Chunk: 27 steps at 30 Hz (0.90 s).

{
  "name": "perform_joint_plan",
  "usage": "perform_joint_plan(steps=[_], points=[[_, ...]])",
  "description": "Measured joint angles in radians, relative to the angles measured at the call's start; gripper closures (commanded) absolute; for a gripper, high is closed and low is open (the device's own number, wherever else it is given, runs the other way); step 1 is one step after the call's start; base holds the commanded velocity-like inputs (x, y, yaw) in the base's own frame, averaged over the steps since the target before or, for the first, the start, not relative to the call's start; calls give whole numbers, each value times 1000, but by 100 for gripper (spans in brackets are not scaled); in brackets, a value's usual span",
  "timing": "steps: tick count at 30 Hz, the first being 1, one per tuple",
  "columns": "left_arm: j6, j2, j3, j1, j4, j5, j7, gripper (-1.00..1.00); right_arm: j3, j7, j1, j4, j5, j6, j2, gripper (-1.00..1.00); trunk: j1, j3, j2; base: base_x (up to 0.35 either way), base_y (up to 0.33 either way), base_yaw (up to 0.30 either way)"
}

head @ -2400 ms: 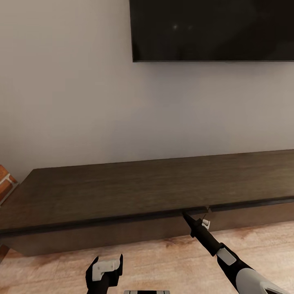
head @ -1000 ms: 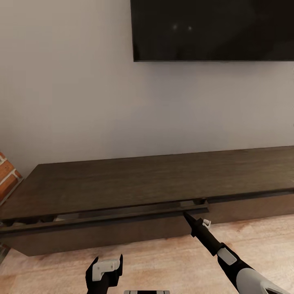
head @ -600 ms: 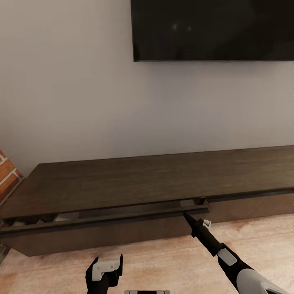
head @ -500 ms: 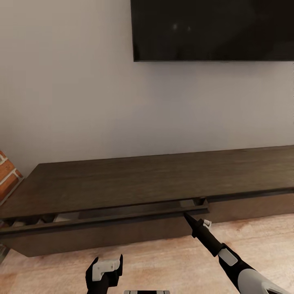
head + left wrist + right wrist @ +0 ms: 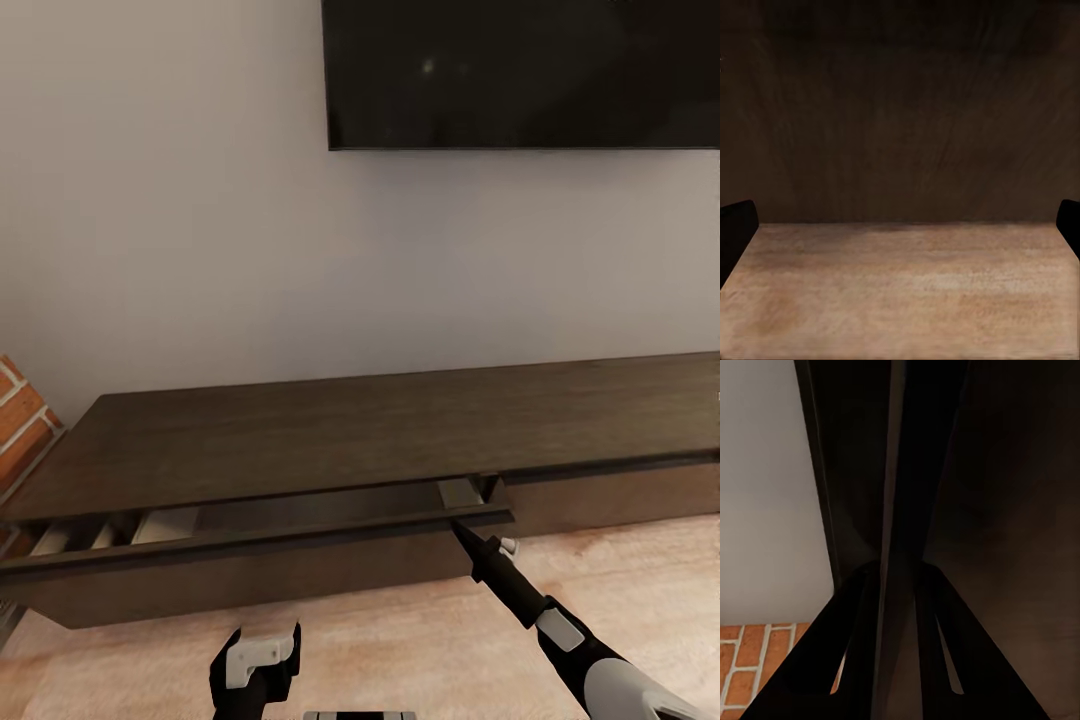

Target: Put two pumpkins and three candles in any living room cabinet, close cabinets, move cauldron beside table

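Note:
The long dark brown cabinet (image 5: 300,440) runs along the wall in the head view. Its left drawer front (image 5: 250,565) stands pulled out a little, and a strip of pale interior (image 5: 165,522) shows behind it. My right gripper (image 5: 458,527) is shut on the top edge of that drawer front near its right end. In the right wrist view the fingers (image 5: 862,585) pinch the dark drawer edge (image 5: 896,472). My left gripper (image 5: 257,650) hangs open and empty low over the floor, facing the cabinet front (image 5: 900,112). The pumpkins, candles, cauldron and table are out of view.
A black TV (image 5: 520,70) hangs on the grey wall above the cabinet. Red brick (image 5: 18,425) shows at the cabinet's left end. Light wood-plank floor (image 5: 400,640) lies between me and the cabinet. The right-hand drawer front (image 5: 610,500) sits closed.
The left drawer, closed 2.4 s ago, has slid out toward me with my right gripper on its edge. The gap has widened and shows more pale interior. The left gripper has stayed put.

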Motion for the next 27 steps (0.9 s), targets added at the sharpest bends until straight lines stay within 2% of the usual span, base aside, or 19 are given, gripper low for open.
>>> perform_joint_plan(steps=[14, 27], points=[[0, 0, 0, 0, 1, -2, 1, -100, 0, 2, 2, 0, -3, -10, 0, 100, 0, 0, 0, -35, 0, 0], [0, 0, 0, 0, 0, -1, 1, -100, -15, -4, 1, -1, -6, -1, -2, 100, 0, 0, 0, -130, 0, 0]])
